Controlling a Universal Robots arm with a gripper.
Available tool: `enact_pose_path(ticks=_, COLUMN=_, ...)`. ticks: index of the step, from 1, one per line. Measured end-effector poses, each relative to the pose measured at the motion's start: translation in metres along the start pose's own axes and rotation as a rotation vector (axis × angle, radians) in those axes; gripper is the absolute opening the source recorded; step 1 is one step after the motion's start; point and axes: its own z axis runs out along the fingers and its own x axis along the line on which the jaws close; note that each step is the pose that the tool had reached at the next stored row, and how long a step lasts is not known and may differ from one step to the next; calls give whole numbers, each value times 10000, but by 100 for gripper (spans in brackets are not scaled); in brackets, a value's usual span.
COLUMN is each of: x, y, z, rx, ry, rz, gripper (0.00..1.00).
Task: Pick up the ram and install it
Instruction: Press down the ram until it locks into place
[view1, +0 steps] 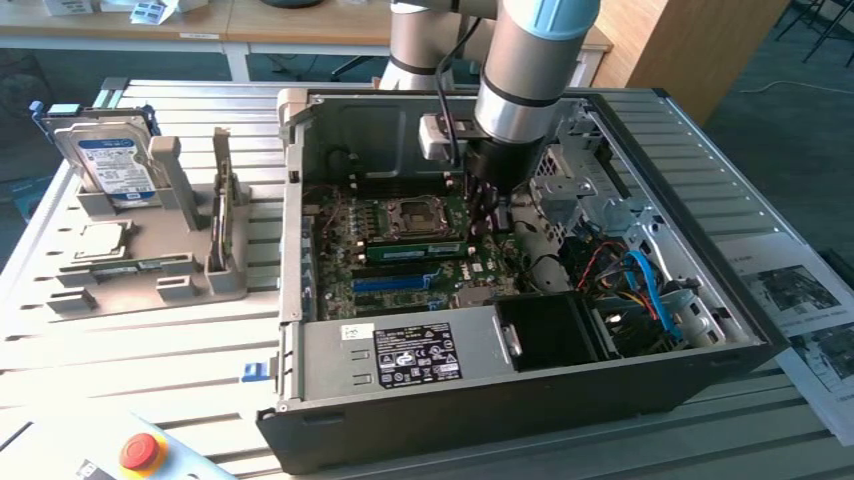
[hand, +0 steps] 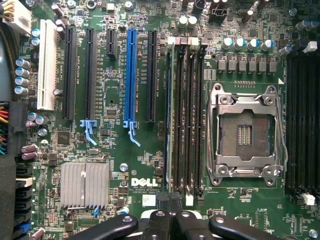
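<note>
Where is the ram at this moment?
In the exterior view the ram stands in a motherboard slot inside the open computer case, between the processor socket and the long blue slot.

case (view1: 747, 340): matt black metal | motherboard (hand: 150, 165): glossy green board — heatsink (hand: 85, 185) (ribbed) probably bare aluminium

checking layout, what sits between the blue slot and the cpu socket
Wrist view: one black slot, then the memory slots, between blue slot and cpu socket.
</note>
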Motion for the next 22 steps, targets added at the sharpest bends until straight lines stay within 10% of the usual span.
enact_pose_path(ticks=22, x=-23, y=-1, z=44, rx=-1, ry=3, rz=-1, gripper=11)
